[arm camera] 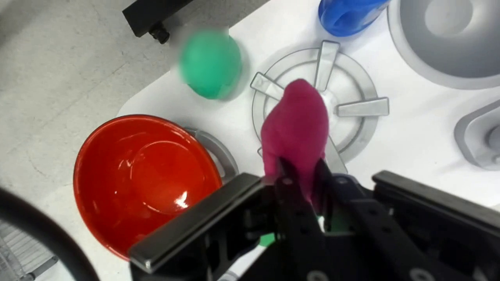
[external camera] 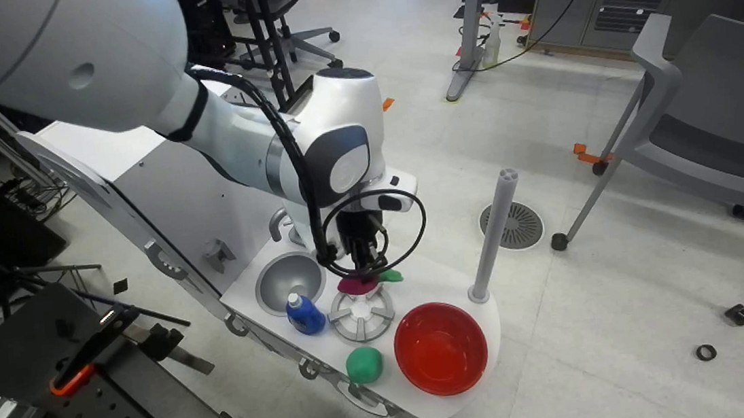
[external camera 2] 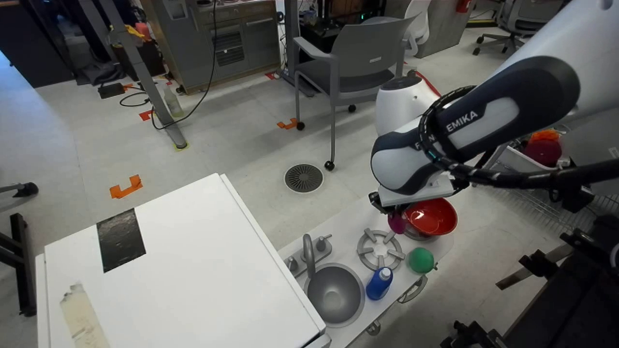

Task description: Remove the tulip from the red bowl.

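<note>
Gripper [arm camera: 302, 169] clasps tulip [arm camera: 299, 121] outside red bowl [arm camera: 117, 187]; arm [external camera 2: 508, 108] reads "EMIKA"

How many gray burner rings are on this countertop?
2: one bare burner ring beside the blue bottle, and a partly covered ring showing beneath the red bowl, which hides the rest of it.

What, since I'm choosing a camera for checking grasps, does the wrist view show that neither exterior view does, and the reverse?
Only the wrist view clearly shows both gripper fingers pinching the tulip by its magenta head.
Only the exterior views show the floor drain, grey armchair and curved faucet spout.
All share the tulip, red bowl, blue bottle, burner grate and sink basin.
</note>
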Robot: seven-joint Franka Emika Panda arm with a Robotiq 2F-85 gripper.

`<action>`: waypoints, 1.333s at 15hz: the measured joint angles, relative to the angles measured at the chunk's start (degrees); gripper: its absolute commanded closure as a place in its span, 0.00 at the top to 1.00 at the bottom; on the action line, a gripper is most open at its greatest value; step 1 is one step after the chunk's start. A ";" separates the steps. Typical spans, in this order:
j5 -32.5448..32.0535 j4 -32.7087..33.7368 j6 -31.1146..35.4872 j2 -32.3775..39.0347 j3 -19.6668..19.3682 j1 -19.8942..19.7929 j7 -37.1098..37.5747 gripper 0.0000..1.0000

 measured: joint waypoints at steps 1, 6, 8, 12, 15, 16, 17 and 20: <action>-0.06 0.32 0.48 1.25 -0.12 0.49 0.00 0.03; -0.10 7.18 2.07 11.66 -1.15 1.80 0.13 0.03; -0.06 11.99 1.65 16.03 -1.21 1.79 0.13 0.03; -0.15 15.01 0.90 17.05 -1.22 2.17 -0.08 0.03; -0.16 15.08 1.60 16.77 -1.22 2.46 -0.71 0.03; -0.17 15.07 1.87 16.77 -1.21 2.51 -0.88 0.03; -0.17 15.07 1.89 16.77 -1.22 2.52 -0.97 0.03; -0.36 14.83 1.89 16.79 -1.63 2.52 -0.98 0.46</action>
